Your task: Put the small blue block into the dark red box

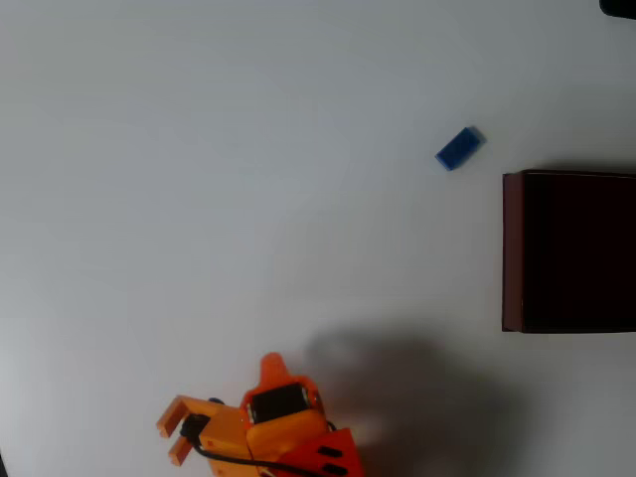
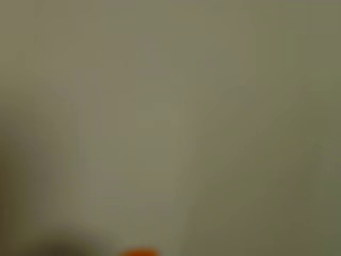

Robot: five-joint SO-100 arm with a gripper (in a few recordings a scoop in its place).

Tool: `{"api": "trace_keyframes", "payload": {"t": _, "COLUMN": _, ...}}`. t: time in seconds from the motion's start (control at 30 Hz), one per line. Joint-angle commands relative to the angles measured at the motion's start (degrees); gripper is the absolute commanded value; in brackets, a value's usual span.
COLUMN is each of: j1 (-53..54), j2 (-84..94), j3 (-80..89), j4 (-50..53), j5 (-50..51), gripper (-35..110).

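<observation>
arm (image 1: 273, 422) all orange printed plastic, blocky; black servo body set in the wrist, black cable looping along the lower side; camera mount has two short squared orange prongs; gripper, shut, is the one pointed orange tip on top

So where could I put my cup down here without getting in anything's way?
In the overhead view, the whole left and middle of the white table is bare. It gets tighter at right, where the small blue block lies just apart from the dark red box, and at the bottom around the orange gripper.
</observation>
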Motion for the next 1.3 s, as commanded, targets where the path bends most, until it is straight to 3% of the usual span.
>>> {"api": "trace_keyframes", "payload": {"t": 0.0, "j1": -0.6, "j2": 0.4, "j3": 0.3, "j4": 0.4, "j5": 0.8, "gripper": 0}}
{"api": "trace_keyframes", "payload": {"t": 0.97, "j1": -0.9, "j2": 0.4, "j3": -1.9, "j4": 0.4, "j5": 3.3, "gripper": 0}}
{"api": "trace_keyframes", "payload": {"t": 1.27, "j1": 1.1, "j2": 0.5, "j3": -5.9, "j4": -0.6, "j5": 23.1, "gripper": 1}}
